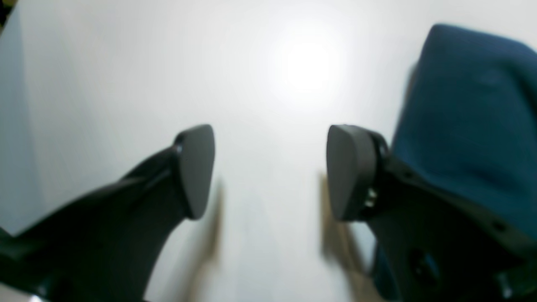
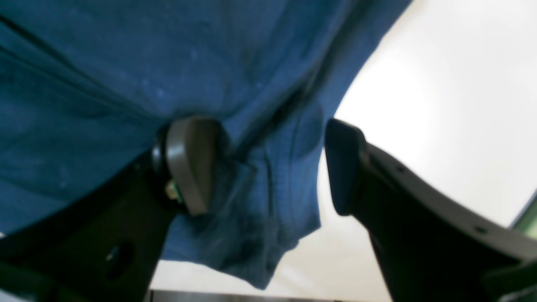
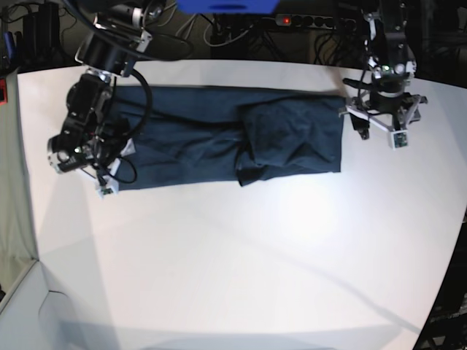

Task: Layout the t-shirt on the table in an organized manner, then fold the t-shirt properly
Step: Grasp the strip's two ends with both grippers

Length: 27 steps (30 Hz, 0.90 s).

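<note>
The dark navy t-shirt (image 3: 219, 138) lies on the white table (image 3: 233, 262) as a long band, with a bunched fold right of its middle. In the base view my right gripper (image 3: 117, 164) sits at the band's left end. It is open in the right wrist view (image 2: 266, 167); a hemmed corner of the t-shirt (image 2: 268, 201) lies in the gap, unpinched, with one finger (image 2: 188, 163) on cloth. My left gripper (image 3: 363, 120) is at the band's right end. It stands open (image 1: 270, 172) over the bare table (image 1: 126, 84), and the t-shirt (image 1: 470, 126) is just outside its right finger (image 1: 350, 172).
Cables, a power strip and dark equipment (image 3: 292, 22) crowd the far side beyond the table. The table's curved edge (image 3: 445, 277) runs down the right. White tabletop spreads across the whole near half.
</note>
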Tool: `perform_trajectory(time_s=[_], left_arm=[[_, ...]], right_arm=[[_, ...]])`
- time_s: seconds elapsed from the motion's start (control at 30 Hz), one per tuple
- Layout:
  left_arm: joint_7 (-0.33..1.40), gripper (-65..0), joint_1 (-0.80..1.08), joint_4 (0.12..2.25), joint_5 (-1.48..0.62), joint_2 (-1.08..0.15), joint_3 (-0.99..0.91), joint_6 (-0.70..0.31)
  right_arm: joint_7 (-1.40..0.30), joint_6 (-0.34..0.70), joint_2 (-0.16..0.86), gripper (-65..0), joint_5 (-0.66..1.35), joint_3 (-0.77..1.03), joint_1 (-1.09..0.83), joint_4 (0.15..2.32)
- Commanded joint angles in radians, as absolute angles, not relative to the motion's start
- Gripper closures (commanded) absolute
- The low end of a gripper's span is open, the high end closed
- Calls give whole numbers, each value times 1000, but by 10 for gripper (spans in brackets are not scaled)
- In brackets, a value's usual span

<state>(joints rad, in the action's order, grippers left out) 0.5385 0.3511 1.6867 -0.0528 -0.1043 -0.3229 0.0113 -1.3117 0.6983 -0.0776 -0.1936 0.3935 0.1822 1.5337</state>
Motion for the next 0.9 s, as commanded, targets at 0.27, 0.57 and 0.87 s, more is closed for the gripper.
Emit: perform_trajectory(time_s=[0.27, 0.57, 0.87], left_arm=[[524, -399, 351, 1639, -50, -111, -323, 16], [518, -398, 367, 1635, -50, -110, -323, 15], [527, -395, 423, 1853, -236, -117, -326, -94]], right_arm=[[-1303, 698, -90, -415, -188, 389, 171, 1523], [-1303, 698, -105, -414, -188, 387, 163, 1477], [-1253, 698, -105, -414, -188, 387, 156, 1477]])
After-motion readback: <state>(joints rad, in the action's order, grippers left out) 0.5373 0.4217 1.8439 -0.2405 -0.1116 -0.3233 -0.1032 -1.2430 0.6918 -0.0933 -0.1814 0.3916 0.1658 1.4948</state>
